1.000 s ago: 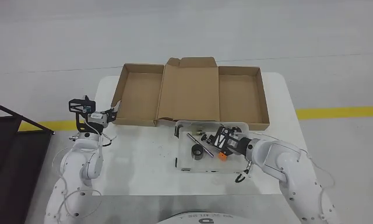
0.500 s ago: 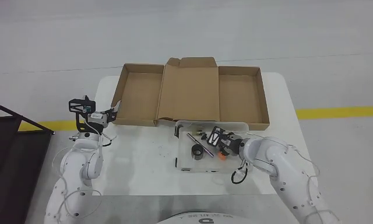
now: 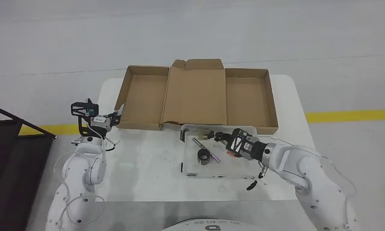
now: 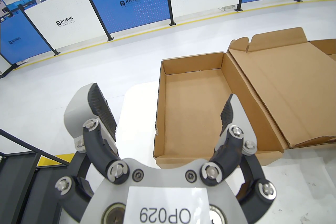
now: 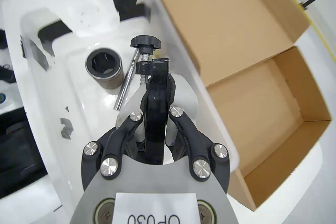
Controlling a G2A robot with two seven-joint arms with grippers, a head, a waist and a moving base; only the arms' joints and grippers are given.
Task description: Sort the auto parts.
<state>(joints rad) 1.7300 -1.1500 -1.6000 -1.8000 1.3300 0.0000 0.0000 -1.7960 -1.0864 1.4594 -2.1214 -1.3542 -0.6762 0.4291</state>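
The right claw has drawn back up, pinched tight on the black knob-headed screw clamp: part secured, open brown cardboard box likely next!

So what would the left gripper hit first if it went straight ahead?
The open left gripper would probably meet the cardboard box first, at its end compartment's side wall; depth is unclear.

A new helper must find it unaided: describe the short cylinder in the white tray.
On the robot's side of the open cardboard box sits a white tray. In it, beside a thin shiny rod, lies the cylinder. It alone is short, thick and hollow with a dark bore; the rod is slim, and the black clamp in the right gripper carries a knobbed screw.
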